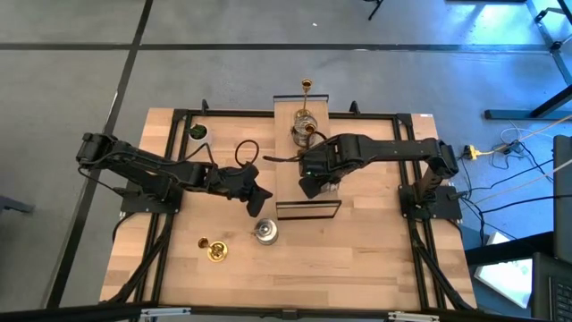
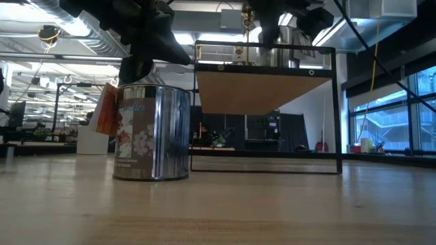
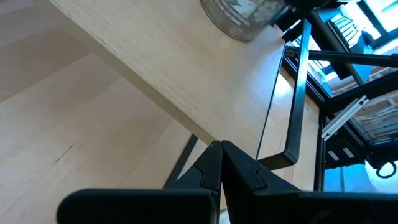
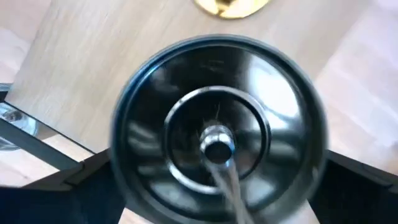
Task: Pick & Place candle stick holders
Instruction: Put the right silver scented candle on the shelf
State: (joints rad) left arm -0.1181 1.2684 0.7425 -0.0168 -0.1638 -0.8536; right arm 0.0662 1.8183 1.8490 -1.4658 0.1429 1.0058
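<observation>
A raised wooden shelf (image 1: 288,183) on a black frame stands mid-table. My right gripper (image 1: 315,185) hangs open above it, pointing down. Between its fingers (image 4: 84,183) a squat round shiny candle stick holder (image 4: 217,106) stands on the shelf. At the shelf's far end are a brass holder (image 1: 307,87), a silver one (image 1: 301,119) and another brass one (image 1: 310,131). On the table in front stand a silver holder (image 1: 265,231) with a floral label (image 2: 151,133) and a brass holder (image 1: 214,250). My left gripper (image 1: 259,201) hovers shut left of the shelf, touching nothing. My right gripper points down over the squat holder, one finger close to each side of its round rim (image 4: 121,155). I cannot tell whether the fingers touch it. The holder stands upright on the shelf board.
A white cup with a green inside (image 1: 197,131) stands at the far left of the table. The shelf's black wire frame (image 2: 266,109) rims its front edge. Bare wood lies at the near right of the table (image 1: 375,259).
</observation>
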